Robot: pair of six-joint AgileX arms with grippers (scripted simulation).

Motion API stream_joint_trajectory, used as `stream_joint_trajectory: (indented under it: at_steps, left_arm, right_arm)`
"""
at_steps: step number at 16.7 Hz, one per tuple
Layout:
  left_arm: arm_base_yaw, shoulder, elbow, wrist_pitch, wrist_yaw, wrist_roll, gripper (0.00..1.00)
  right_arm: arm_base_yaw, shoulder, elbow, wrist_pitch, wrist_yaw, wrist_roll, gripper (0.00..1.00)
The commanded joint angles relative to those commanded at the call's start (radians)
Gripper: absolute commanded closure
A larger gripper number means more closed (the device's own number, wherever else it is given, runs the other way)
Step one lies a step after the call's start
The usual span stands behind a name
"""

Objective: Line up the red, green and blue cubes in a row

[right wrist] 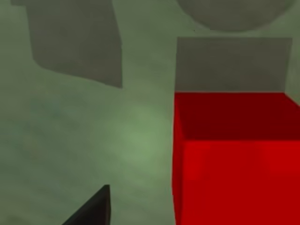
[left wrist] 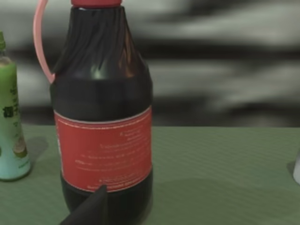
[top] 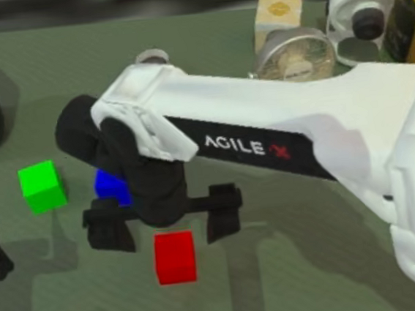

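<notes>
Top view: the right gripper (top: 162,220) is seen spread wide and empty just above the red cube (top: 175,257). The blue cube (top: 113,187) lies beyond it, the green cube (top: 42,186) farther left.

Left wrist view: a dark bottle (left wrist: 103,117) is shown.

Right wrist view: the red cube (right wrist: 236,159) is seen on the table, ungripped.

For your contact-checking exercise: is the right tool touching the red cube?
Apart. In the top view the right tool has its fingers spread open, and the red cube sits just below them with a strip of green mat between cube and fingers.
</notes>
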State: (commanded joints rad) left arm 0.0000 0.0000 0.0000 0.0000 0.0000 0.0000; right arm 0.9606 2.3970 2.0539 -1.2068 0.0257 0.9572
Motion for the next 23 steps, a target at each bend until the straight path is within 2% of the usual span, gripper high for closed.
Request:
stream_joint_trajectory:
  at_steps: [4, 9, 12, 17, 20, 23]
  left_arm:
    - [0.000, 0.000, 0.000, 0.000, 0.000, 0.000, 0.00]
    - [0.000, 0.000, 0.000, 0.000, 0.000, 0.000, 0.00]
    - [-0.005, 0.044, 0.045, -0.030, 0.002, 0.034, 0.00]
    - [-0.018, 0.283, 0.266, -0.178, 0.003, 0.195, 0.00]
    - [-0.027, 0.527, 0.455, -0.311, 0.002, 0.334, 0.00]
    - [-0.038, 0.822, 0.662, -0.462, 0.000, 0.489, 0.00]
  right_arm:
    - [0.005, -0.021, 0.100, -0.125, 0.001, 0.000, 0.00]
    - [-0.001, -0.020, 0.104, -0.129, 0.001, 0.000, 0.00]
    - [-0.024, -0.080, 0.053, -0.099, 0.020, -0.034, 0.00]
    - [-0.146, -0.393, -0.198, 0.053, 0.088, -0.177, 0.00]
    - [-0.259, -0.696, -0.439, 0.192, 0.126, -0.297, 0.00]
    - [-0.393, -1.047, -0.732, 0.356, 0.150, -0.431, 0.00]
